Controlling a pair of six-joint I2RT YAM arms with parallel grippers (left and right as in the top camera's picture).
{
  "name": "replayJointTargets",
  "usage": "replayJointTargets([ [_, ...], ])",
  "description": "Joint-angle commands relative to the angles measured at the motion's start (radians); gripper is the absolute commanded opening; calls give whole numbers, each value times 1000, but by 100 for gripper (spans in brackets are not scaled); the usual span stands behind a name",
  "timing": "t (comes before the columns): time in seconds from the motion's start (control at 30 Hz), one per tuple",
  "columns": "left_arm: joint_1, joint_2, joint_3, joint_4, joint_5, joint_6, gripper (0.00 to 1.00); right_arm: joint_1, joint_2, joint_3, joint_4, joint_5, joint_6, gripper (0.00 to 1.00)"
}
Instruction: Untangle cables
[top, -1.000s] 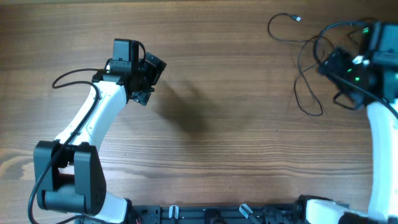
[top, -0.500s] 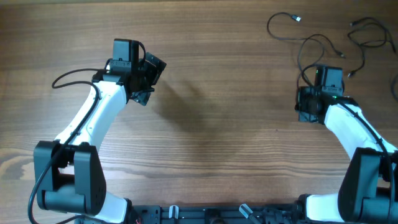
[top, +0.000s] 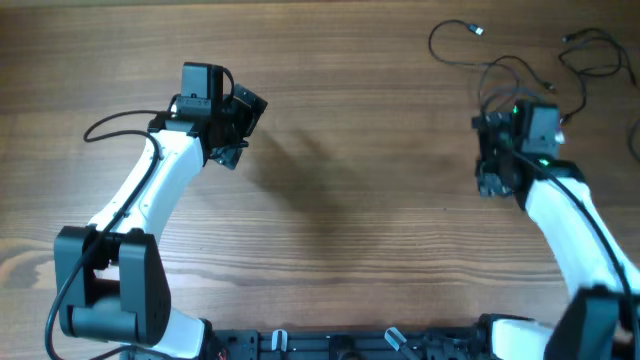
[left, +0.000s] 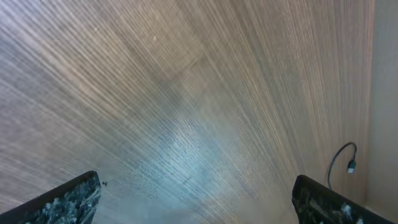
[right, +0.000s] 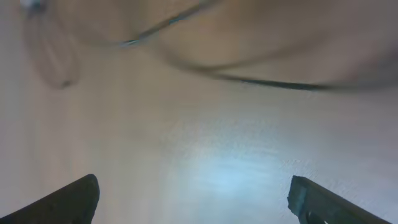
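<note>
Both claws stand apart and hold nothing. The left claw (top: 238, 130) hovers over bare surface (top: 350, 200), well apart from the work. The right claw (top: 486, 153) hangs just on the near side of the cables (top: 433, 42), which lie in loose loops at the far right corner of the surface. One silver-tipped plug end (top: 478, 30) lies free at the top of the left-hand loop, and a second plug end (top: 568, 40) lies nearer the right edge. The strands cross close behind the right arm (top: 560, 215), and you cannot tell from overhead whether they are knotted there. The right wrist view is blurred and shows a strand ahead of the fingers, not between them. The step in hand appears to be the first pick-up. Wait for a sharp wrist view before closing. Set the right claw over a single strand, clear of the crossing, and bring the fingers down close to the surface, because the cable is very thin and will slip out of a high pinch. Bring the left claw across to take the other strand. Draw the two apart slowly, and stop if a plug end catches in a loop.
</note>
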Motion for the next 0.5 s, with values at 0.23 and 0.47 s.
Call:
replayJointTargets([
  [0.23, -3, -3, -1, -3, -13, 23, 100, -3, 204, -8, -24, 346, 61, 60],
  [0.47, -3, -3, -1, -3, -13, 22, 100, 48, 287, 7, 579, -42, -378, 4],
])
